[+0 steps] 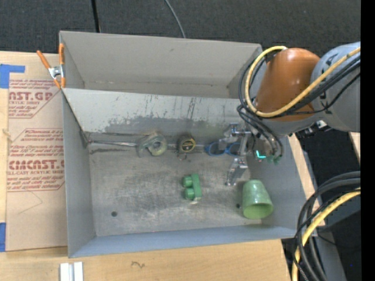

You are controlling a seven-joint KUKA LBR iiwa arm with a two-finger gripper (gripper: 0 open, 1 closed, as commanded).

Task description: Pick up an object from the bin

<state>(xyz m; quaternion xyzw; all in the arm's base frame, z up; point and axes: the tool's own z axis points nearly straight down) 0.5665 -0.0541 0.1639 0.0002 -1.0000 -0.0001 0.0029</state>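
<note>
Pincer (237, 167), apart or together I cannot tell, hangs beside the green cup (256, 201), partly hiding a blue thing (214, 149).

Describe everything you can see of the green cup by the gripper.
Pale green, smooth and plastic-looking, the green cup tapers from a narrow end to a wider one. It lies tipped on the bin floor near the view's lower right corner, wider end towards the lower wall. The gripper sits just beside its narrow end; whether they touch is unclear.

One cup (256, 201), one block (191, 188) (both green), two rings (155, 145) (186, 144), one blue piece (213, 150).
</note>
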